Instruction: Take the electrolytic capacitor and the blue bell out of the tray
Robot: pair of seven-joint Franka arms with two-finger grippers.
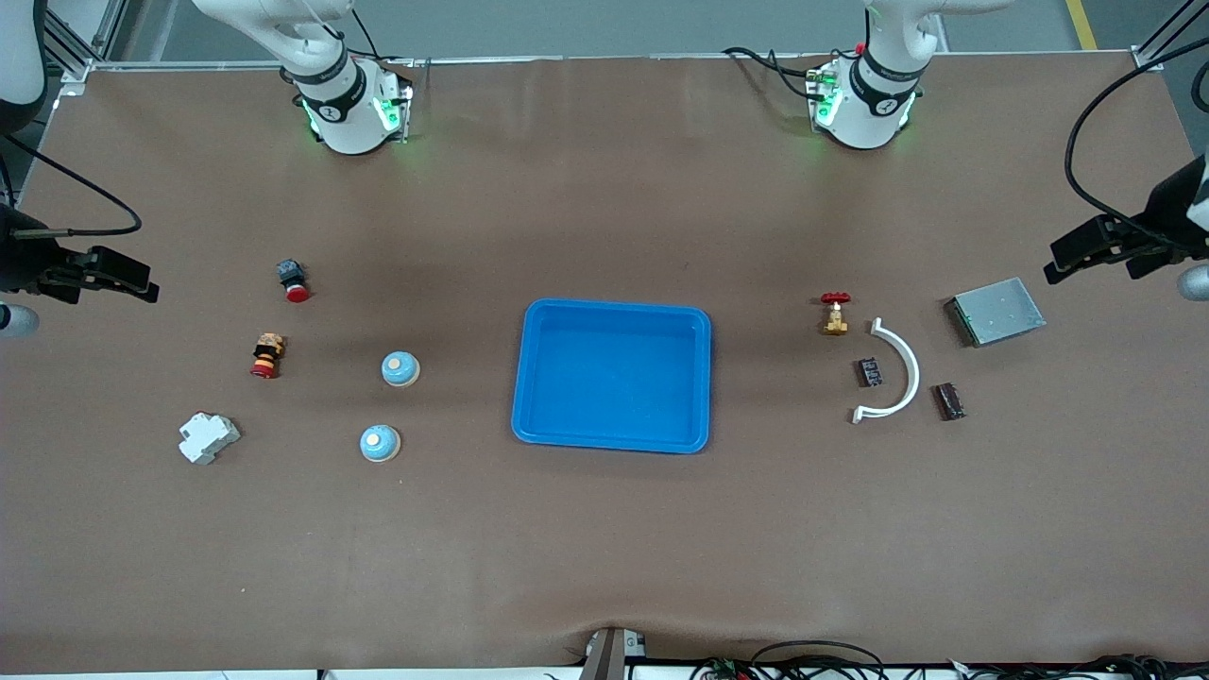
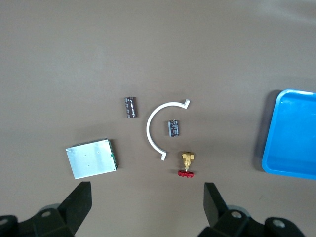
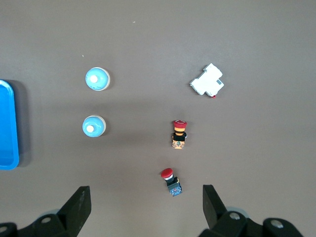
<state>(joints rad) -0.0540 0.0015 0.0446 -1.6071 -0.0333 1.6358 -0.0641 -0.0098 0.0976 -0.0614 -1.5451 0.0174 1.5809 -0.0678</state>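
Two blue dome bells (image 1: 400, 368) (image 1: 380, 443) stand on the table toward the right arm's end, and the right wrist view shows them too (image 3: 97, 79) (image 3: 93, 126). Two small dark capacitors (image 1: 870, 372) (image 1: 949, 401) lie toward the left arm's end; one (image 2: 174, 128) sits inside a white arc, the other (image 2: 131, 107) just outside it. A blue tray (image 1: 529, 378) rests empty mid-table. My left gripper (image 1: 1063, 260) (image 2: 147, 197) hangs open high over its end of the table. My right gripper (image 1: 142, 283) (image 3: 143, 200) hangs open over its own end. Neither holds anything.
Near the capacitors are a white curved piece (image 1: 913, 370), a brass valve with a red handle (image 1: 835, 314) and a grey metal box (image 1: 996, 312). Near the bells are two red push buttons (image 1: 293, 280) (image 1: 267, 356) and a white breaker (image 1: 209, 437).
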